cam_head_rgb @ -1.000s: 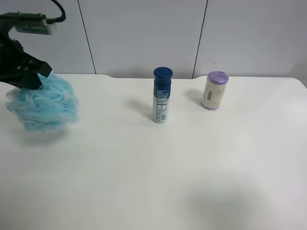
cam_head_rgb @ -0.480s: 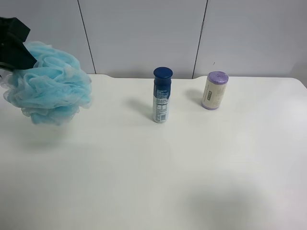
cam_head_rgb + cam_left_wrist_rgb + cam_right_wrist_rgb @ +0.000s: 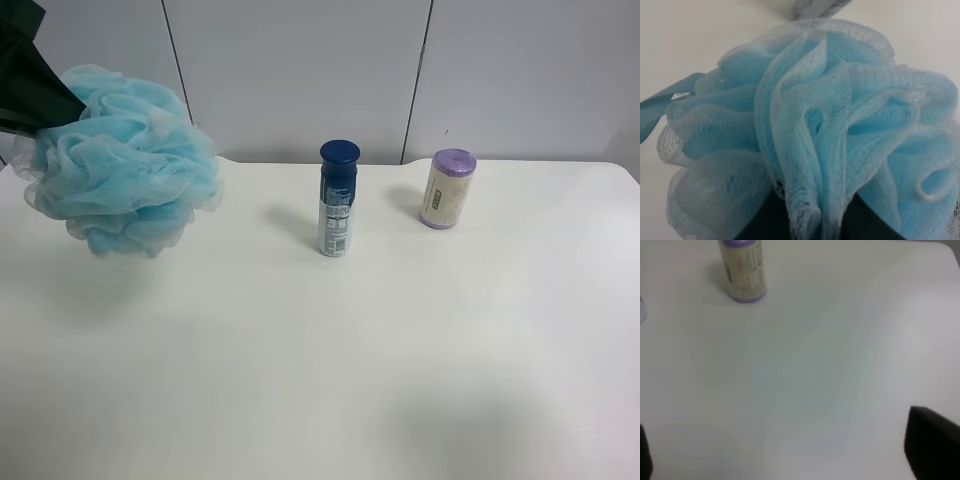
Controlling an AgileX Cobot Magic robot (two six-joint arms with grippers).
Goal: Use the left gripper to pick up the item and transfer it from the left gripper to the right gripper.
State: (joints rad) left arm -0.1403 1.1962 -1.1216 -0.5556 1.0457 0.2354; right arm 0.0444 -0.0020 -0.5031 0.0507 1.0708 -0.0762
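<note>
The item, a fluffy light-blue mesh pouf, hangs in the air above the white table at the exterior high view's far left. My left gripper, all black, is shut on the pouf's upper side. The pouf fills the left wrist view, with the black fingers just showing beneath it. My right gripper is open and empty over the bare table; only its two dark fingertips show at the frame's edges. It is out of the exterior high view.
A spray bottle with a dark-blue cap stands upright at the table's middle back. A cream canister with a purple lid stands to its right and shows in the right wrist view. A grey panelled wall lies behind.
My left gripper has lifted the pouf higher above the table. The bottle and the canister have not moved.
</note>
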